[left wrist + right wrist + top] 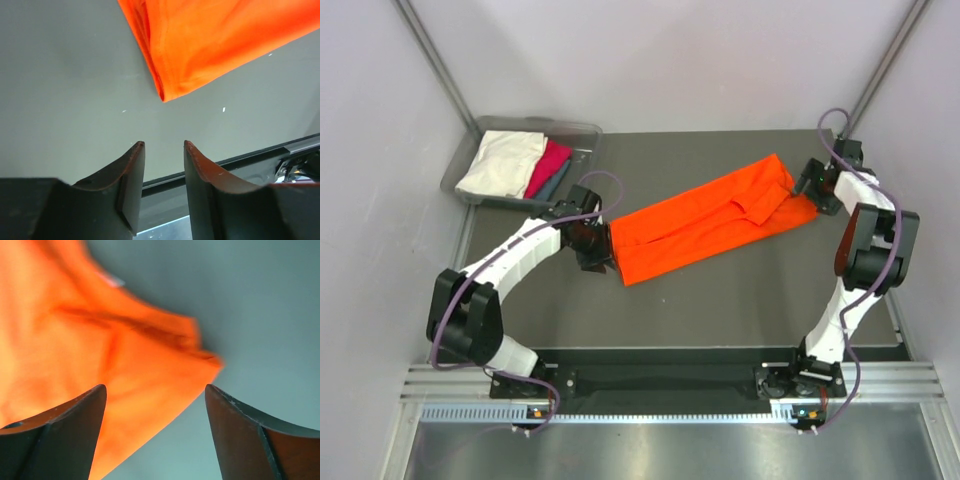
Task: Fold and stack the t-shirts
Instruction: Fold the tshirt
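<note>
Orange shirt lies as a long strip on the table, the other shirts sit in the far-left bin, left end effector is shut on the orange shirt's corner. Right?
No: the left end effector is open and empty; the orange shirt lies with its corner ahead of it, untouched, as the left wrist view shows. The rest holds.

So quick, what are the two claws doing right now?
Left gripper: open, holding nothing.
Right gripper: open, holding nothing; orange t-shirt lies beyond it.

A grey plastic bin [584, 148] sits at the dark table's [720, 305] far-left corner — pale walls behind.
</note>
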`<state>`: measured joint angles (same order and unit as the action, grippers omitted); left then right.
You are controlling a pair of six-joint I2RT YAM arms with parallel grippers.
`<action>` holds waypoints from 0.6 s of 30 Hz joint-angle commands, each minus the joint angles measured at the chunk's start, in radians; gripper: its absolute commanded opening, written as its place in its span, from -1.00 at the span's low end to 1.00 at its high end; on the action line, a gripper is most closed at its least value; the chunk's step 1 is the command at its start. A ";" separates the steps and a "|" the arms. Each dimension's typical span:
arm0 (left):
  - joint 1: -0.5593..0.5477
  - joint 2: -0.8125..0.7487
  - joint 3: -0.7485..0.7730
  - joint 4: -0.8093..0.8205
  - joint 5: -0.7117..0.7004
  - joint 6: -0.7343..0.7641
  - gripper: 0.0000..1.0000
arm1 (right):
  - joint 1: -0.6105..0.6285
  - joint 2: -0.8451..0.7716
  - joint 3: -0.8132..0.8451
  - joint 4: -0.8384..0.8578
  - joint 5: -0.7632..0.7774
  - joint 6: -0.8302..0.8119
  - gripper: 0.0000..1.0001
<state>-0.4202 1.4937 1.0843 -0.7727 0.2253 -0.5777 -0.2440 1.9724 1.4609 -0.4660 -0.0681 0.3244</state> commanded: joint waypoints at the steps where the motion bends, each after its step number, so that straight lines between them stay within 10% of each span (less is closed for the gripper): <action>1: 0.003 -0.018 0.058 -0.007 -0.009 -0.011 -0.18 | 0.078 -0.105 0.064 -0.049 0.019 -0.031 0.62; 18: 0.001 0.349 0.324 0.078 0.037 0.113 -0.06 | 0.095 0.085 0.197 0.021 -0.104 0.032 0.02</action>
<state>-0.4202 1.8580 1.3869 -0.6960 0.2470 -0.5098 -0.1413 2.0380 1.5818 -0.4580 -0.1707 0.3798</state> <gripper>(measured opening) 0.465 0.511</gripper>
